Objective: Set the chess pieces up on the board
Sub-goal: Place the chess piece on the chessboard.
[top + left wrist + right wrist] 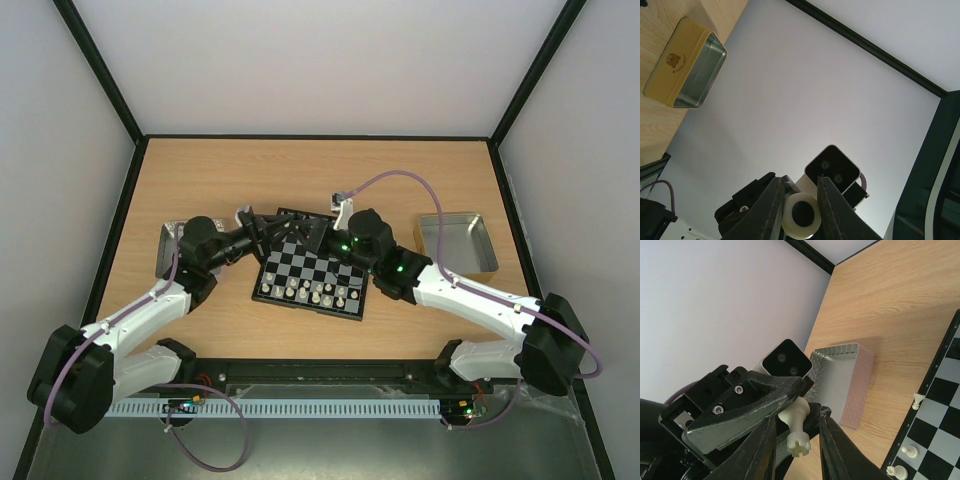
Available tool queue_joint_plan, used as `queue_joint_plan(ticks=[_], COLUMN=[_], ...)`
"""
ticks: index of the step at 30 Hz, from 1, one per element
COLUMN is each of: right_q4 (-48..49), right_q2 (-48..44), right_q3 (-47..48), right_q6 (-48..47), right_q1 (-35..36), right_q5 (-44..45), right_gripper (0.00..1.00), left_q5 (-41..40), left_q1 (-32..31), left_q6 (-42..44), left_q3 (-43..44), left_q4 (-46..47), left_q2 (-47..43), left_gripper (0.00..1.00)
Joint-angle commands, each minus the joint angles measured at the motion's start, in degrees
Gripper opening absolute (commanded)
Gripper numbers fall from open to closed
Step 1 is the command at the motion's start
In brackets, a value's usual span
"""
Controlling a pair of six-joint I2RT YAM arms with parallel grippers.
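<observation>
The board [300,262] lies mid-table with cream-white pieces [315,292] lined along its two near rows. My two grippers meet above its far edge. My left gripper [288,228] is shut on a cream-white piece with a crown top; its round base [800,216] sits between the left fingers [771,207]. In the right wrist view that piece [799,429] sticks out of the left gripper, crown end between the fingers of my right gripper [797,421]. The right jaws stand apart, with gaps on both sides of the piece. Board corner [940,405] with white pieces [910,451] shows lower right.
A shiny metal tray [455,243] stands right of the board, and shows gold-sided in the left wrist view [685,65]. A second tray [166,250] lies at the left behind the left arm, pink-sided in the right wrist view [842,385]. White walls enclose the table.
</observation>
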Motion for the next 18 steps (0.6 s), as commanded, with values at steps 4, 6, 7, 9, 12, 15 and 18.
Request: queue_joint_plan(ticks=[4, 6, 7, 9, 12, 15, 18], right_q4=[-2.3, -2.9, -3.1, -3.8, -5.8, -11.0, -19.0], right_q2=[0.7, 0.8, 0.8, 0.8, 0.6, 0.5, 0.3], right_q3=[2.2, 2.4, 2.5, 2.7, 3.5, 5.1, 6.4], right_q6=[-3.5, -3.7, -3.8, -3.8, -4.1, -4.3, -4.5], right_q1=[-0.2, -0.2, -0.2, -0.2, -0.2, -0.3, -1.7], right_q5=[-1.9, -1.7, -1.7, -0.9, 0.9, 4.0, 4.6], right_gripper=[0.16, 0.12, 0.1, 0.07, 0.04, 0.04, 0.03], left_q5=[-0.3, -0.3, -0.2, -0.2, 0.0, -1.4, -6.9], left_q1=[-0.2, -0.2, -0.2, -0.2, -0.2, -0.2, 0.3], left_q6=[1.0, 1.0, 1.1, 1.6, 4.1, 13.3, 26.4], left_q3=[-0.1, -0.1, 0.0, 0.2, 0.9, 3.1, 6.1], left_q4=[-0.3, -0.3, -0.5, -0.9, -4.9, -15.7, -29.4], left_q2=[-0.8, -0.7, -0.7, -0.7, -1.0, -2.3, -3.9], left_gripper=[0.11, 0.11, 0.11, 0.13, 0.27, 0.51, 0.65])
